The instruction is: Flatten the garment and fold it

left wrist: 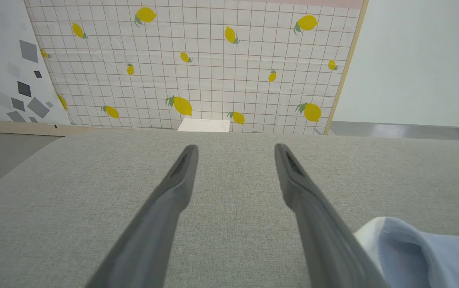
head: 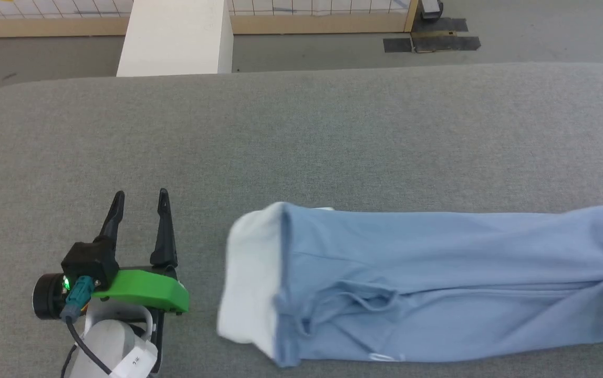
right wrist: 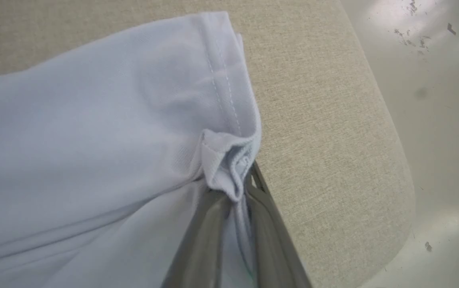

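Grey fabric table (head: 333,131) under folded garment (head: 438,283), hem in right end effector (right wrist: 237,188).

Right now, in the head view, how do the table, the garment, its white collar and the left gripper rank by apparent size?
1. table, the largest.
2. garment.
3. white collar and left gripper: about alike. The gripper may be nearer the camera, so I do not rank them.
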